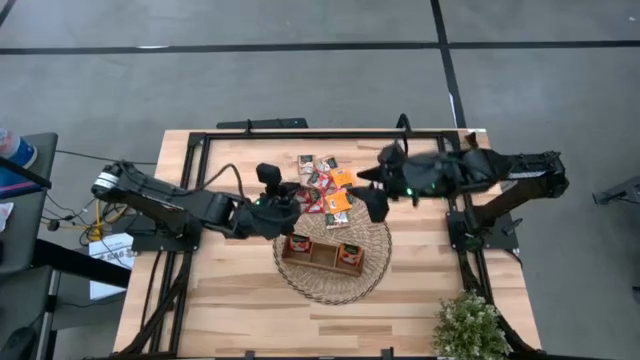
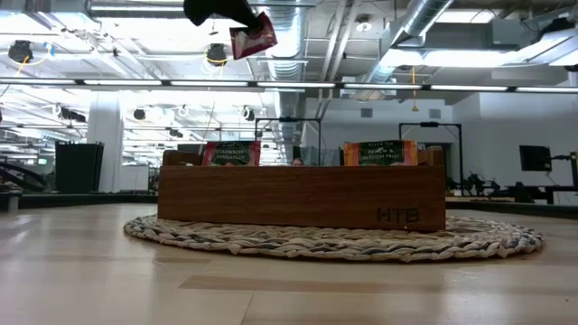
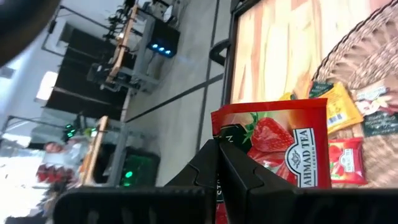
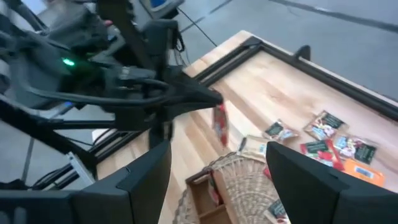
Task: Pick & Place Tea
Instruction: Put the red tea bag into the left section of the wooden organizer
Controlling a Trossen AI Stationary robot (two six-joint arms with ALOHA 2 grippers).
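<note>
Left gripper [image 3: 217, 163] pinches red sachet [image 3: 273, 149]; tray [image 2: 298, 196] holds two sachets.

Left claw [image 2: 242, 20] gripping red sachet [image 2: 254, 37], wooden tray [image 2: 301, 198], wicker mat [image 2: 334, 240]

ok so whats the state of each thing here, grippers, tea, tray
left gripper: shut on a red strawberry tea sachet, lifted clear of the table
right gripper: open, empty, hovering over the wicker mat
wooden tray: on the mat, one red sachet and one orange sachet upright in its end compartments
loose sachets: scattered flat on the table behind the mat and on its back part
</note>
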